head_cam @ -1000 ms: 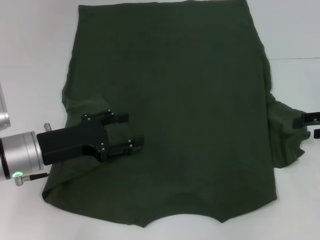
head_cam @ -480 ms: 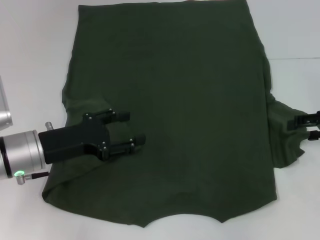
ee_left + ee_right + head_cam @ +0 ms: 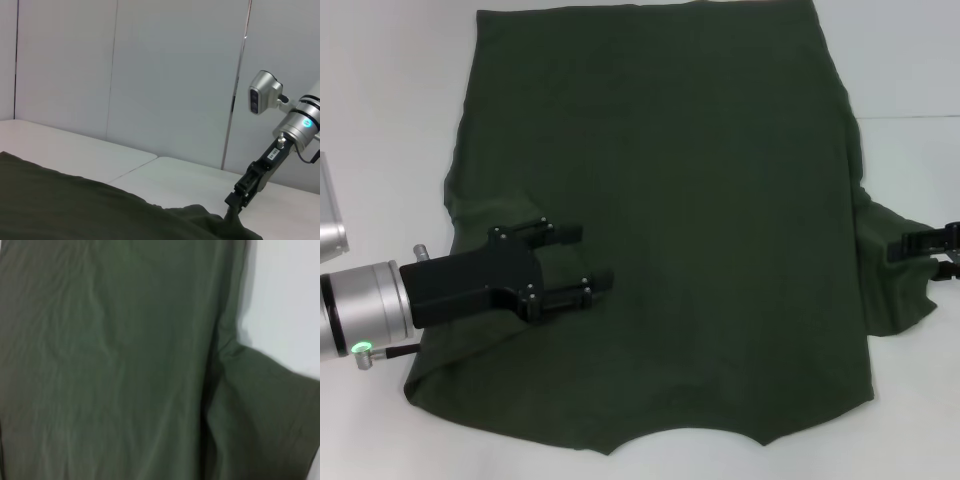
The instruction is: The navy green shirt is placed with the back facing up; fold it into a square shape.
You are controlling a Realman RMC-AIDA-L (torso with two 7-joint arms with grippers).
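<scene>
The navy green shirt (image 3: 660,220) lay back-up, spread across the white tabletop (image 3: 390,100), its collar edge toward six o'clock in the head view. The left hand (image 3: 585,258), fingers spread open and gripping nothing, hovered low over the folded-in left sleeve near eight o'clock. The right hand (image 3: 920,246) reached in at three o'clock beside the loose right sleeve (image 3: 895,285); whether its fingers were open or closed could not be told. The sleeve fold appeared to be the step in hand. To do it well, the right hand would likely need to pinch the sleeve at its outer hem, lift just clear, and lay it flat inside the shirt's side edge without bunching the body
</scene>
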